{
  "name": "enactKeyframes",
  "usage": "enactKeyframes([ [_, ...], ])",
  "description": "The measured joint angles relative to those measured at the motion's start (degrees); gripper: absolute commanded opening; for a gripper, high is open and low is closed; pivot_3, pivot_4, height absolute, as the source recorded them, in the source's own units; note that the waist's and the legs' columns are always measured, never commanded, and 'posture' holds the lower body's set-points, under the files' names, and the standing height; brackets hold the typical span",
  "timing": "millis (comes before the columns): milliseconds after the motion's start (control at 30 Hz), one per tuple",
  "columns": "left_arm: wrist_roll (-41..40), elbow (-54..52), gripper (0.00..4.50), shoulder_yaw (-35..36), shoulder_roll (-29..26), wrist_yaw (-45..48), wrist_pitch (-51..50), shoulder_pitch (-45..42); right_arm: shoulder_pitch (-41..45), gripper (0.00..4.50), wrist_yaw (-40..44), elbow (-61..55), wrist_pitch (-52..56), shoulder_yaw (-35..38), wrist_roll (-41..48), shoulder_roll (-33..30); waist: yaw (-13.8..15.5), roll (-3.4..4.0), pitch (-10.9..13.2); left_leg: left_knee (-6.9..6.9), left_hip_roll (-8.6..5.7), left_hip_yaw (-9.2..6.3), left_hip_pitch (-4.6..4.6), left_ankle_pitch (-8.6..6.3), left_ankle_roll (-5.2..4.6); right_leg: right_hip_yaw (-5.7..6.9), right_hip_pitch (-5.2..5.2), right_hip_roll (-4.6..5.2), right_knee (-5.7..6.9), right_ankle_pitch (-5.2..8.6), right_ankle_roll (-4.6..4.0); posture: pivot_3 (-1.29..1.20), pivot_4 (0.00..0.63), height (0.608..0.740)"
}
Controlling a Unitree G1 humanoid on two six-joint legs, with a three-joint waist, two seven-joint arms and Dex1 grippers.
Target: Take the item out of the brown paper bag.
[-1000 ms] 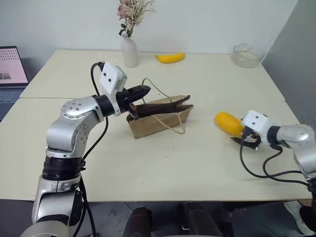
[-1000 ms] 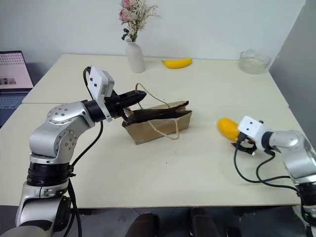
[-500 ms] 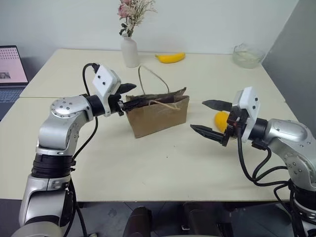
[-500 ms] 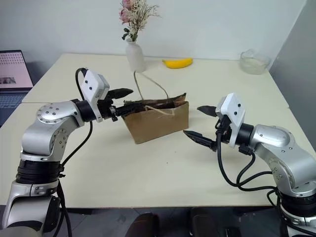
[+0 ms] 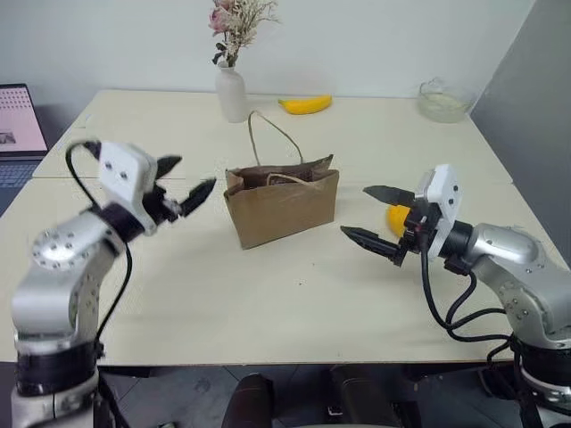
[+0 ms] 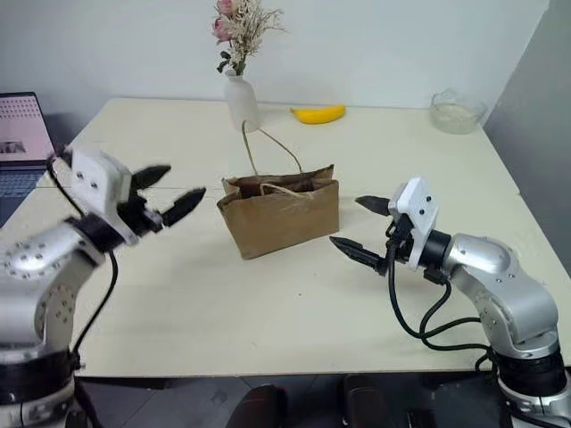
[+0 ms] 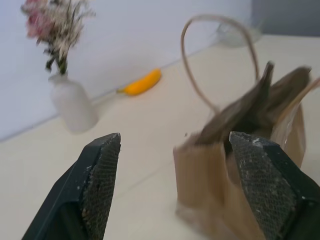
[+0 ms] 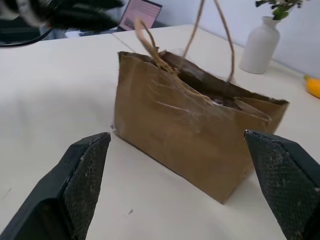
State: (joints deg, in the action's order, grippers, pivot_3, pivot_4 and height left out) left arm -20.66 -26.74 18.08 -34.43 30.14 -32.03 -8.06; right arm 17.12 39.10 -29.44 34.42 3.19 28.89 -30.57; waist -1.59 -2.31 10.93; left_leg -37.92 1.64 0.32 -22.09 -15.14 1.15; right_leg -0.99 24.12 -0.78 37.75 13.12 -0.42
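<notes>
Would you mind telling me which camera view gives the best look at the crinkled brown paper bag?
The right wrist view: the crinkled brown paper bag stands upright and sharp there, its front face, open top and loop handles all plain. Both head views show it whole but smaller, mid-table. The left wrist view shows only a blurred end of it.

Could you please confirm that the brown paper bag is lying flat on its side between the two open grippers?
Not quite: the brown paper bag stands upright, mouth up, as the left eye view shows. It does sit between the left gripper and right gripper, both with jaws open.
</notes>
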Motion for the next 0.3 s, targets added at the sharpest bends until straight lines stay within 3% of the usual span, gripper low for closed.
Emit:
enactKeyframes([
  [100, 1.63, -4.04, 3.65, -1.60, 3.74, -3.56, 0.17, 5.58, -2.74, 4.50, -2.22, 1.36, -7.48, -0.47, -2.83, 5.60, 0.14, -0.03, 0.03, -0.05, -0.01, -0.05, 0.01, 0.01, 0.01, 0.05, 0.04, 0.00, 0.18, -0.01, 0.00, 0.00, 0.150, 0.740],
  [300, 1.73, -8.43, 3.65, -2.15, 7.99, -7.89, 0.35, 6.84, -5.82, 4.50, -3.07, 1.91, -9.62, -3.52, -4.70, 6.18, 0.24, -0.04, -0.01, -0.04, -0.02, -0.01, 0.19, 0.01, 0.01, 0.03, -0.06, -0.03, 0.20, 0.00, -0.03, 0.00, 0.150, 0.740],
])
